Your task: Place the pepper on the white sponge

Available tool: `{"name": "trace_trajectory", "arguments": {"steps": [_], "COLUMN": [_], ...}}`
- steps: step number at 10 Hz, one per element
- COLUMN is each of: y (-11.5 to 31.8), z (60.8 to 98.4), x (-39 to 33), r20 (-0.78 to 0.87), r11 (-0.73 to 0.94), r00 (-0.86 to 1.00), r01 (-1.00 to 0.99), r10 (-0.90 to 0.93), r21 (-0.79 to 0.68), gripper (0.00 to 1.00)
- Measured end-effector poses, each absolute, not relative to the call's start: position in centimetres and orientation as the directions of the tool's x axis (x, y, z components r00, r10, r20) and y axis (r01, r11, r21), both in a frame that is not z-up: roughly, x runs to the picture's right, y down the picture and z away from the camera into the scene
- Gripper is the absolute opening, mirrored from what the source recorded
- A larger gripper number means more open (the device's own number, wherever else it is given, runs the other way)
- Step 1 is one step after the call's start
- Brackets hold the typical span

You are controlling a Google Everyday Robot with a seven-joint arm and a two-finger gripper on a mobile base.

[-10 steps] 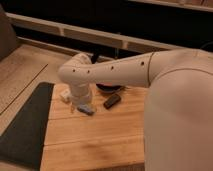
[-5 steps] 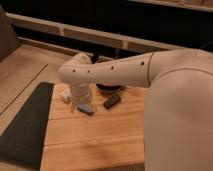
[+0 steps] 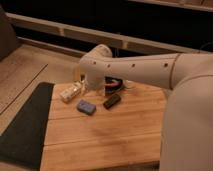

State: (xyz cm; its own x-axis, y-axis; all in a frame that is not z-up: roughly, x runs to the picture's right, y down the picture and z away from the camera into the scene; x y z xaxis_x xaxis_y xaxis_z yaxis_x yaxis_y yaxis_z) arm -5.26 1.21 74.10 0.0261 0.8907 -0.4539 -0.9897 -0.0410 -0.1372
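1. at the left rear of the pale wooden slatted desk (image 3: 100, 142), beside a dark mat (image 3: 25, 125), lies the small lumpy orange-yellow pepper (image 3: 71, 92); probably light, waxy and crushable, best pinched across its middle.
2. just right of it, the end effector (image 3: 84, 89) hangs with fingers apart, holding nothing.
3. the flat pale-blue rectangular sponge (image 3: 86, 106) lies near; the room behind is dim.

The gripper (image 3: 74, 92) hangs over the far left corner of the wooden table (image 3: 100, 135), mostly hidden behind the end of the arm (image 3: 135, 70) and showing only as a pale blur. The arm covers part of the dark bowl (image 3: 116, 83), and a yellowish patch (image 3: 78, 75) beside it is too blurred to name. The right and bottom edges cut off the robot's body (image 3: 189, 125), the left edge the dark mat (image 3: 25, 125).
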Motion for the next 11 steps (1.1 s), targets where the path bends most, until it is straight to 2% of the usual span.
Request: {"name": "trace_trajectory", "arguments": {"steps": [4, 6, 8, 10, 11], "y": [0.3, -0.3, -1.5, -2.0, -2.0], "z": [74.8, 76.9, 79.9, 81.3, 81.1], "x": [-4.4, -0.5, 4.5, 6.0, 5.4], "r20": [-0.436, -0.455, -0.499, -0.538, -0.553], "r11": [-0.036, -0.019, 0.076, 0.186, 0.255], "r00": [0.024, 0.005, 0.059, 0.175, 0.282], "r01": [-0.991, -0.999, -0.997, -0.982, -0.959], "r10": [0.900, 0.891, 0.865, 0.824, 0.784], "r21": [-0.128, -0.048, 0.014, -0.035, -0.127], "gripper": [0.65, 0.65, 0.65, 0.65, 0.65]}}
